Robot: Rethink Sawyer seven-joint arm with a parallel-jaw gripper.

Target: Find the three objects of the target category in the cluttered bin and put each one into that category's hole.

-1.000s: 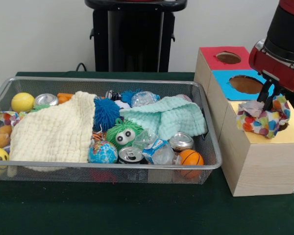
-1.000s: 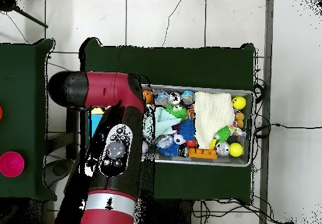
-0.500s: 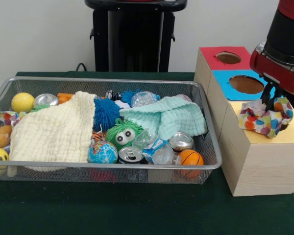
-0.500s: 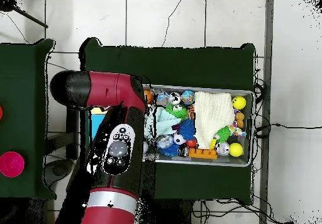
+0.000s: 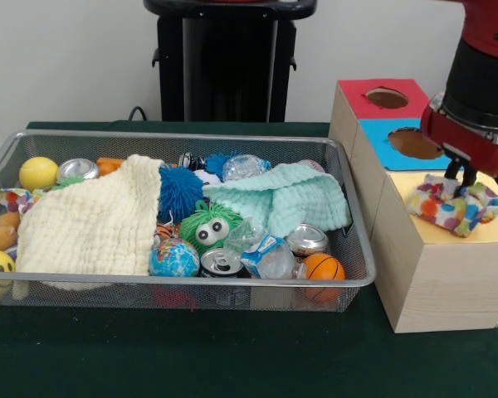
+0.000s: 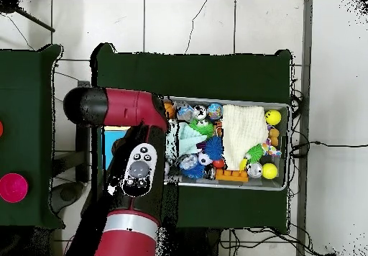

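Observation:
A cloth with coloured dots (image 5: 452, 207) lies bunched on the yellow-topped box (image 5: 490, 232), over where its hole sits. My gripper (image 5: 460, 174) comes down from the red arm straight onto the cloth's top and is shut on it. The wire bin (image 5: 174, 135) to the left holds a cream cloth (image 5: 91, 224) and a mint cloth (image 5: 286, 199) among balls, cans and plastic wrappers. In the overhead view the red arm (image 6: 136, 167) hides the gripper and most of the boxes, beside the bin (image 6: 289, 145).
Behind the yellow box stand a blue-topped box with a round hole (image 5: 415, 143) and a red-topped one (image 5: 388, 98). The bin also holds a green fuzzy toy with eyes (image 5: 207, 228), a globe ball (image 5: 173, 259), a small basketball (image 5: 322, 267) and several cans.
The arm has come down and the dotted cloth has sunk lower and flatter onto the yellow box top. Nothing in the bin has moved.

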